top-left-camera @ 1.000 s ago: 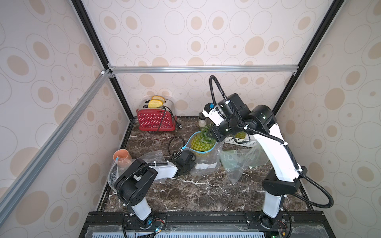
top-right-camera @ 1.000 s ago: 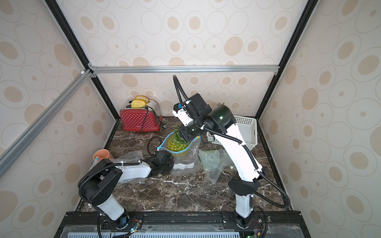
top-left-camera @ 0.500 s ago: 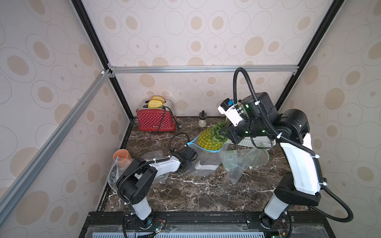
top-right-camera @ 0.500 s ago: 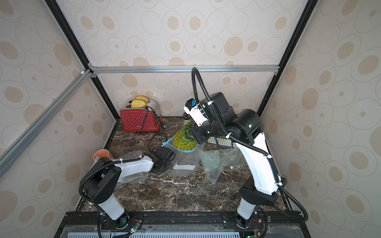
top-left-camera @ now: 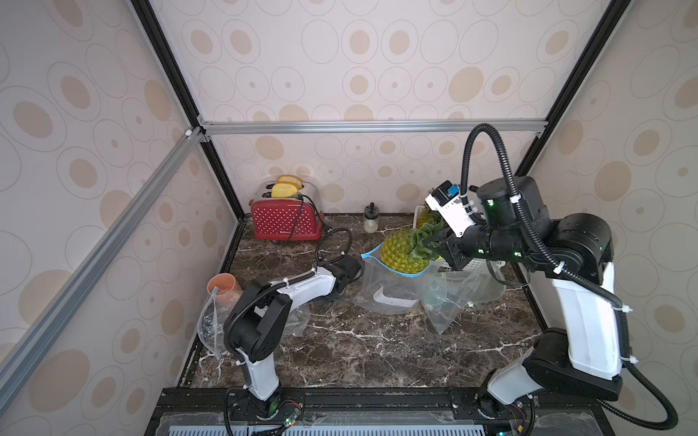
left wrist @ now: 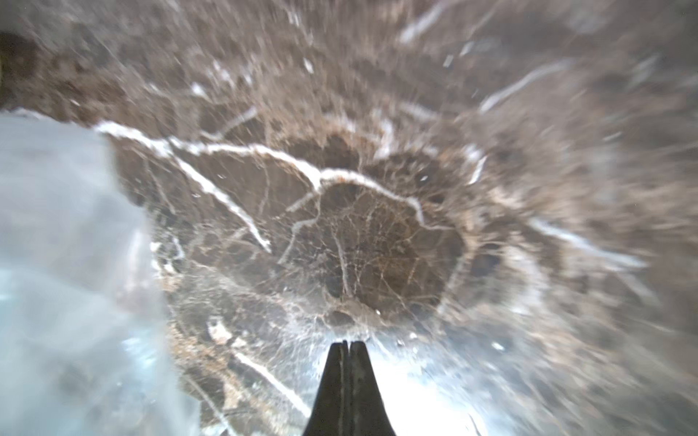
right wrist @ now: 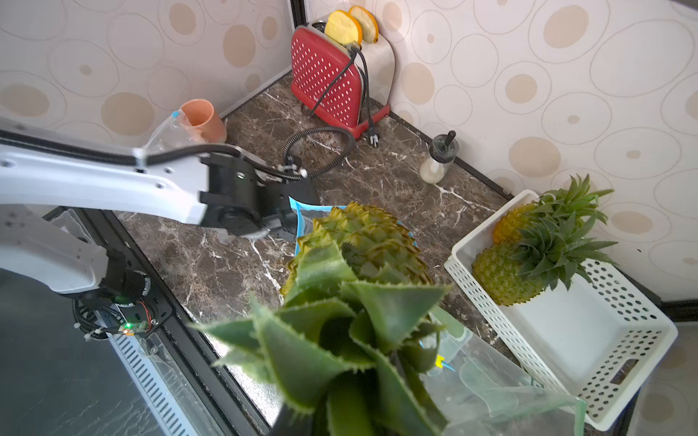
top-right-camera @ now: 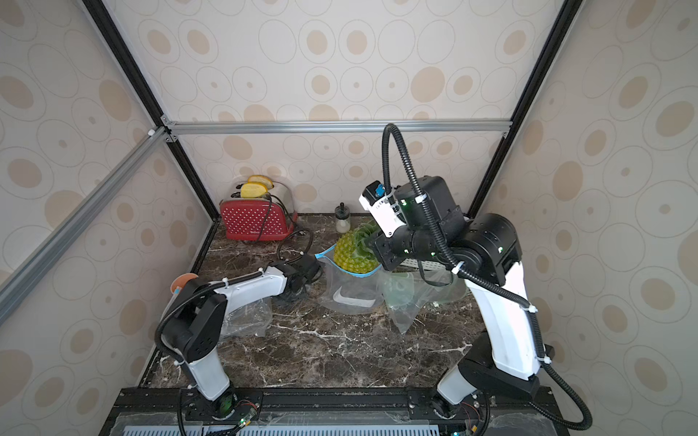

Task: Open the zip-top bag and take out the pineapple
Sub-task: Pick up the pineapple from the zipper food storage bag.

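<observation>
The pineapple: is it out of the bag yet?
Partly out. The right hand holds the pineapple by its leaves, but its lower end sits inside the blue-rimmed mouth of the zip-top bag.

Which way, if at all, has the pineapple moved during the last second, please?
Yes, the pineapple moved right, farther from the toaster, in both top views.

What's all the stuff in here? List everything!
pineapple: 1, yellow-green, half out of the bag
bag: 1, clear with blue rim, mid-table
other bags: at least 2, clear, by the basket and by the cup
basket: 1, white, back corner
basket pineapples: 2, yellow-green, in the basket
toaster: 1, red, other back corner
bread: 2, yellow, in the toaster
jar: 1, clear, black lid, by the back wall
cup: 1, orange, by the side wall
table: 1, brown marble
left jaws: shut, low beside the bag
right jaws: shut on the pineapple's leaves
</observation>
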You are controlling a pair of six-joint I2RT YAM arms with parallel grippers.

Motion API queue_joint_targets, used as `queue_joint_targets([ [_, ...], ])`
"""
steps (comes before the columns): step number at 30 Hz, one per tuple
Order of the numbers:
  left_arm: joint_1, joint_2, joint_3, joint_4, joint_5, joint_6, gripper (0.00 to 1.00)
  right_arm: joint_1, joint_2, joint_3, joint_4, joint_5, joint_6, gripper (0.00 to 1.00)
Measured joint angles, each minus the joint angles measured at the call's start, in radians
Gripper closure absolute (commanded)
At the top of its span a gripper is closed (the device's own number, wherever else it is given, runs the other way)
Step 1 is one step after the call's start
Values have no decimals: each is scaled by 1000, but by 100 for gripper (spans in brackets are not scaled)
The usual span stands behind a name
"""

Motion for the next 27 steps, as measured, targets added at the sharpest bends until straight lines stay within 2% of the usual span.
queue_joint_targets([
  [3, -3, -238, -85, 75, 33, -4, 100, -1, 7, -56, 23, 14, 0, 100],
  [6, -14, -525, -257, 271, 108, -55, 100, -10, 14, -104, 63, 15, 2, 100],
  [8, -41, -658, -382, 397, 148, -113, 100, -18, 14, -141, 103, 14, 7, 100],
  [9, -57, -683, -418, 438, 160, -134, 100, -21, 10, -167, 128, 15, 10, 100],
  [11, -104, -685, -480, 526, 180, -174, 100, -29, 6, -224, 178, 18, 18, 100],
  [16, -190, -540, -555, 761, 219, -221, 100, -53, 8, -320, 240, 29, 23, 100],
  [27, -204, -169, -555, 1320, 272, -285, 100, -163, 8, -409, 315, 10, 24, 100],
])
